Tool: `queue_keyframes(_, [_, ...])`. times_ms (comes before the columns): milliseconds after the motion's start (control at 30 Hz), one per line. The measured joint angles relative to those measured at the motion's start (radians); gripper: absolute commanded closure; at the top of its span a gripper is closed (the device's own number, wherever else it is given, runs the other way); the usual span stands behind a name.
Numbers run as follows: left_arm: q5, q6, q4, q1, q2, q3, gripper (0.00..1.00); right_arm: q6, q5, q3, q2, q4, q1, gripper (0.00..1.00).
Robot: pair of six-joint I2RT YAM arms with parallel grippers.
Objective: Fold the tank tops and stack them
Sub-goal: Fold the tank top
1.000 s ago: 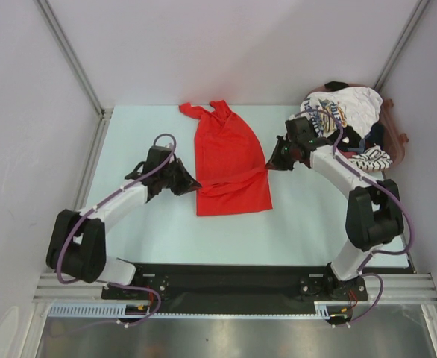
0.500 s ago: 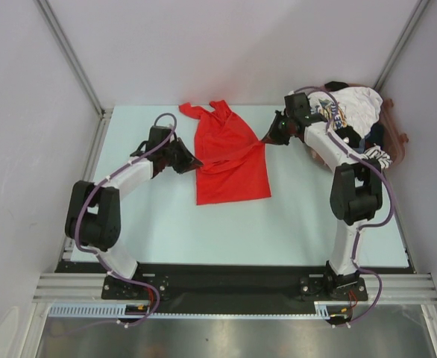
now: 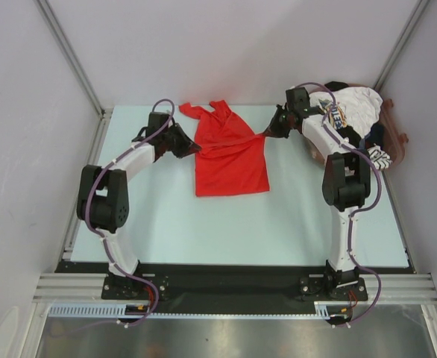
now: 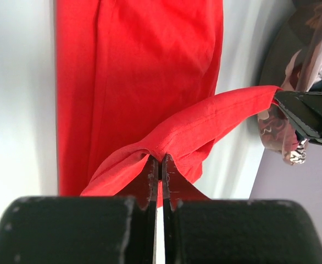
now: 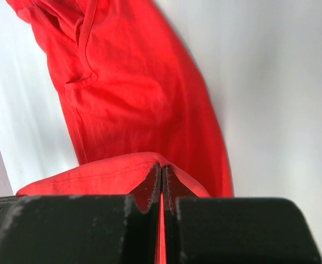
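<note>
Folding the red tank top [image 3: 232,168], left gripper [image 3: 195,149] and right gripper [image 3: 268,135] pinch its lifted hem. Next, lower it evenly near the straps.

There is 1 red tank top [image 3: 230,153] on 1 table [image 3: 300,216]. The far-right heap shows at least 3 more garments: 1 white printed top [image 3: 347,107], 1 striped top [image 3: 376,157] and 1 dark top [image 3: 337,86]. There are 2 grippers: 1 left gripper [image 3: 194,148] and 1 right gripper [image 3: 268,135].

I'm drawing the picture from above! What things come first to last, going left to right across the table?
left gripper → red tank top → right gripper → pile of other tank tops
</note>
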Motion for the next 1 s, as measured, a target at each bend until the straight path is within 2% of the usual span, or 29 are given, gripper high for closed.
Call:
queue_keyframes(300, [0.01,0.002,-0.013,0.018,0.063,0.092,1.0,-0.006,-0.026,0.063,0.058,0.005,-0.025,1.0])
queue_keyframes(567, [0.018,0.002,-0.001,0.021,0.06,0.08,1.0,-0.021,-0.007,0.038,0.04,0.003,-0.009,1.0])
queue_keyframes(733, [0.031,0.002,0.013,0.02,-0.018,-0.025,1.0,-0.022,0.019,-0.132,-0.092,0.01,0.01,1.0])
queue_keyframes(1000, [0.033,0.002,0.029,-0.013,-0.232,-0.188,1.0,-0.026,0.071,-0.356,-0.403,0.035,0.054,1.0])
